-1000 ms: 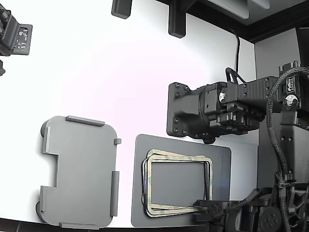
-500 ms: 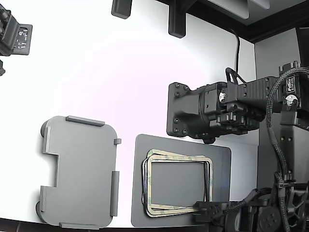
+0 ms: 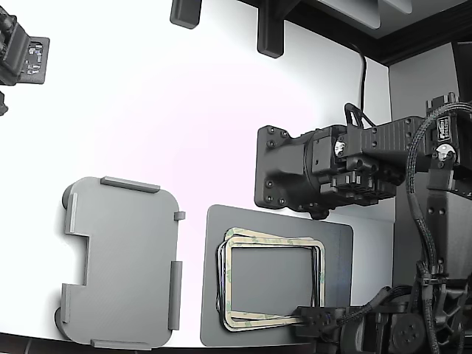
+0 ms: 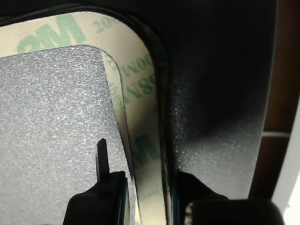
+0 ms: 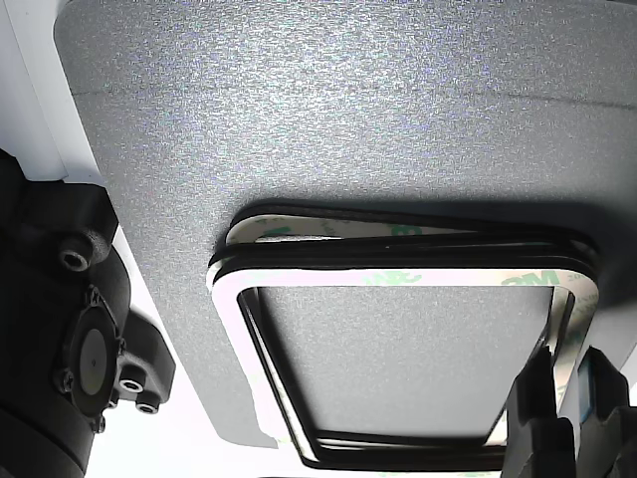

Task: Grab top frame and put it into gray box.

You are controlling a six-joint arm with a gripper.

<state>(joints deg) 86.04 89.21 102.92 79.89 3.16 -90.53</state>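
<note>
The top frame (image 4: 140, 117), thin, light and likely flexible, tops a stack on the dark plate (image 3: 339, 243), one rail between the narrowly parted pincer (image 4: 146, 197) tips; grip unconfirmed. The gray box (image 3: 122, 258) sits close beside the plate.

One gray box (image 3: 122, 262), one dark plate (image 3: 335, 240), several stacked frames (image 3: 271, 242).
</note>
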